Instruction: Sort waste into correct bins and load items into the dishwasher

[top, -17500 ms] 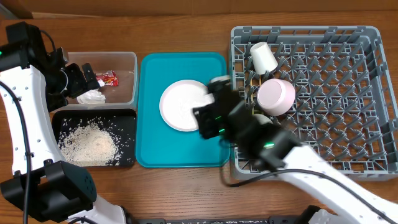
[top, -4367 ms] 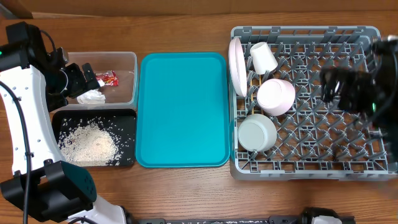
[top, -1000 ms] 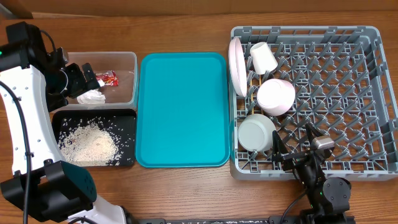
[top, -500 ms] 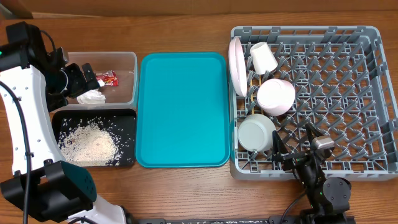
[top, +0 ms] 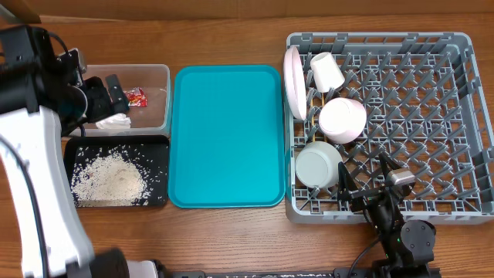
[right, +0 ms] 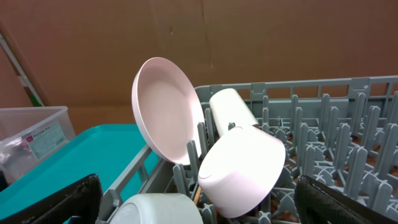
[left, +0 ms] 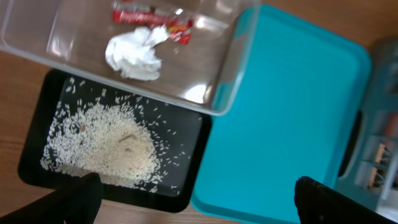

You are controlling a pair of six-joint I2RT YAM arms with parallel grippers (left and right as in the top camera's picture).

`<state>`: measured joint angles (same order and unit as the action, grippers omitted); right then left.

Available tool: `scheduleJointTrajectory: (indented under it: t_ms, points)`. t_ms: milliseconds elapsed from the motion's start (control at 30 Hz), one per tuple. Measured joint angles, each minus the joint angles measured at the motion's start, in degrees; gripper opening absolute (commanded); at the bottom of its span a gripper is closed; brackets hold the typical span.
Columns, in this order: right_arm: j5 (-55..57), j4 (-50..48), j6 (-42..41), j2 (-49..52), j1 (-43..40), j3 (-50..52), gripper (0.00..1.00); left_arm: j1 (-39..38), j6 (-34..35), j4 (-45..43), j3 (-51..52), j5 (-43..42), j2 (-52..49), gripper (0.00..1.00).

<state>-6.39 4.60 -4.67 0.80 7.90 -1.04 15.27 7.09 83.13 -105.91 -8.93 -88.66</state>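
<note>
My left gripper (top: 104,96) hangs open and empty over the clear tub (top: 157,71), which holds the crumpled napkin (left: 134,55) and red wrapper (left: 149,14). Rice (left: 106,146) lies in the black tray (top: 157,154) below it. In the grey rack (top: 409,100) the plate (right: 165,112) stands on edge, with the cup (right: 231,109) and two bowls (right: 242,169) (right: 155,210) beside it. A thin wooden stick (right: 197,194) shows between the bowls. My right gripper (right: 202,200) is open and empty at the rack's front edge, just right of the lower bowl (top: 319,164).
A large teal tray (top: 228,135) lies bare between the bins and the rack. Upright pegs fill the right part of the rack (right: 348,143). Brown cardboard backs the table in the right wrist view.
My left arm has lifted and shifted slightly right over the tub, gripper still open. The right arm has set the plate from the teal tray into the rack and opened its gripper.
</note>
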Motion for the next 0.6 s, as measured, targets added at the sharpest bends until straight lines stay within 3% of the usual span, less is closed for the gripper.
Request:
scheduleJointTrajectory:
  t_ms: [233, 600]
  points:
    - [0.0, 0.0, 0.0, 0.0, 0.0, 0.0, 1.0, -4.5, 0.0, 0.0, -0.1, 0.0, 11.0, 1.0]
    - [0.0, 0.0, 0.0, 0.0, 0.0, 0.0, 1.0, -5.1, 0.0, 0.0, -0.1, 0.0, 16.4, 1.0]
